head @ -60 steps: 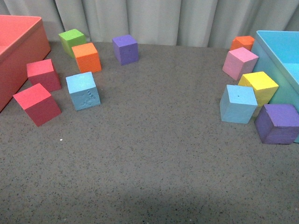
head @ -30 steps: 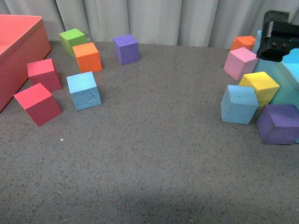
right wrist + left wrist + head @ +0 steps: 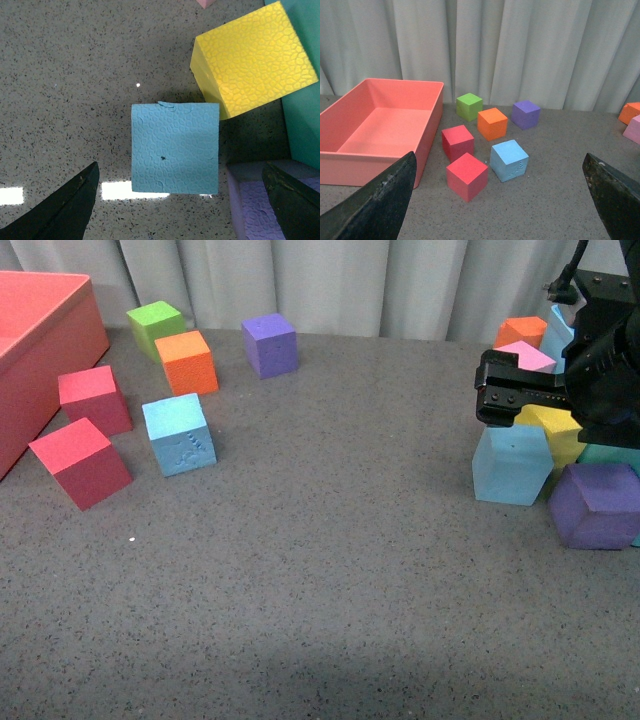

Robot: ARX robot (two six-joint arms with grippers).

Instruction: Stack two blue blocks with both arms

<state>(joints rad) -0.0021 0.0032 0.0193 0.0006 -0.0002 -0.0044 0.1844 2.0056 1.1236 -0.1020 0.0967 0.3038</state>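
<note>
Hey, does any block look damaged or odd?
Minor wear only: the left blue block has small dents on its front face, and the right blue block has a dark speck on top and a nicked edge.

Viewed from straight above: blue block (image 3: 175,148) on speckled grey table (image 3: 75,75), centred between the wide-spread fingers (image 3: 60,210) of the right gripper (image 3: 180,170), touched by neither. Yellow cube (image 3: 252,60) just beside one corner; purple cube (image 3: 265,210) and teal bin wall (image 3: 305,125) close alongside.

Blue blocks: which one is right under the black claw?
The right-hand blue block, beside the yellow block, under the right gripper; the dented blue block sits far left.
</note>
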